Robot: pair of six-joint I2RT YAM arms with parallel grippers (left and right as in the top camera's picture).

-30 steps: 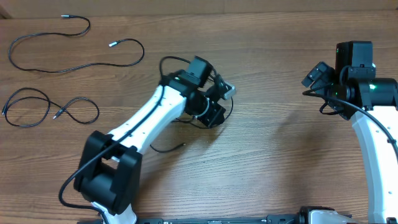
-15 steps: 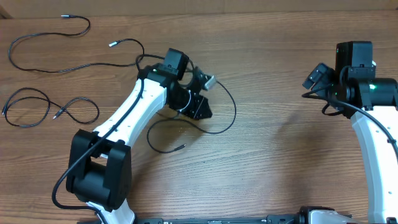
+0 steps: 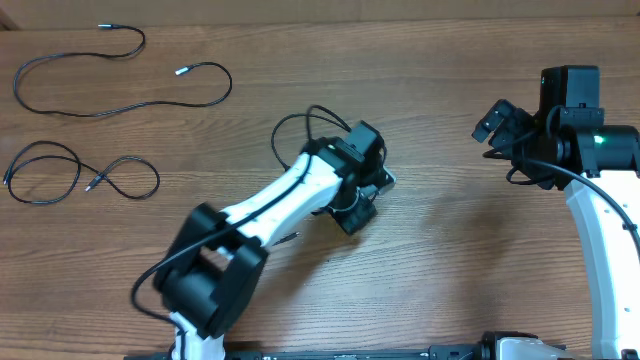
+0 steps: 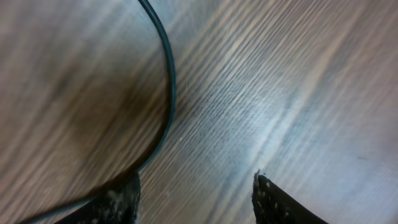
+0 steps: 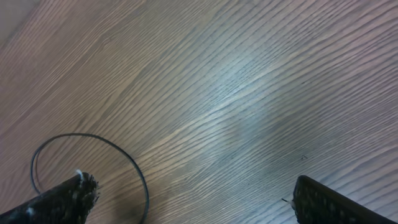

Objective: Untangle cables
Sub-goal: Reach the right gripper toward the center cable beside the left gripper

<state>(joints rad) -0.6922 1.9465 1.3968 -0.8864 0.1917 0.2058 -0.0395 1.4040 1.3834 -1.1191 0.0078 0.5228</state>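
1. At table centre, the left gripper (image 4: 196,186) stands parted and empty; the loose cable (image 4: 168,93) runs beside one finger.
2. I judge this strand is being laid out; the other cables (image 3: 143,40) lie far left.
3. Next I would lift clear without snagging.
4. The left arm is stretched low; the right gripper (image 5: 189,183) is spread wide and empty.

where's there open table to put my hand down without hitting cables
Widest bare wood: between the left arm and the right arm. Also free: the near-left corner, below the looped cable. Crowded: far left, where the long cable lies, and around the left arm, where a third cable loops.
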